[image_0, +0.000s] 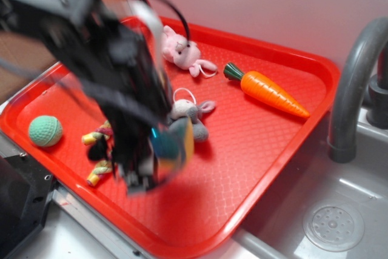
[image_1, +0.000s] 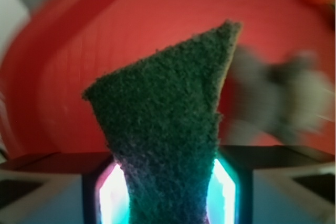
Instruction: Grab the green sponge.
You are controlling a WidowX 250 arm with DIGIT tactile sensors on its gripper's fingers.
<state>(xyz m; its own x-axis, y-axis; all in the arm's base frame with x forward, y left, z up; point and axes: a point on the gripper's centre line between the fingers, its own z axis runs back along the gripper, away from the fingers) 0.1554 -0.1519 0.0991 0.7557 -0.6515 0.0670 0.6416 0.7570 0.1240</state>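
Note:
The green sponge (image_1: 168, 129) fills the middle of the wrist view, its dark green scouring face toward the camera and its waist pinched between the two lit pads. In the exterior view the sponge (image_0: 176, 141) shows as a blurred green and yellow block at the tip of the black arm, held above the red tray (image_0: 273, 125). My gripper (image_0: 159, 157) is shut on it; motion blur smears the arm. The fingers (image_1: 231, 187) press the sponge from both sides.
On the tray lie a grey plush (image_0: 193, 113) just behind the sponge, a pink plush bunny (image_0: 182, 51), an orange carrot (image_0: 273, 92), a pale green ball (image_0: 45, 131) and a striped rope toy (image_0: 99, 150). A grey faucet (image_0: 351, 77) and sink (image_0: 333, 222) stand to the right.

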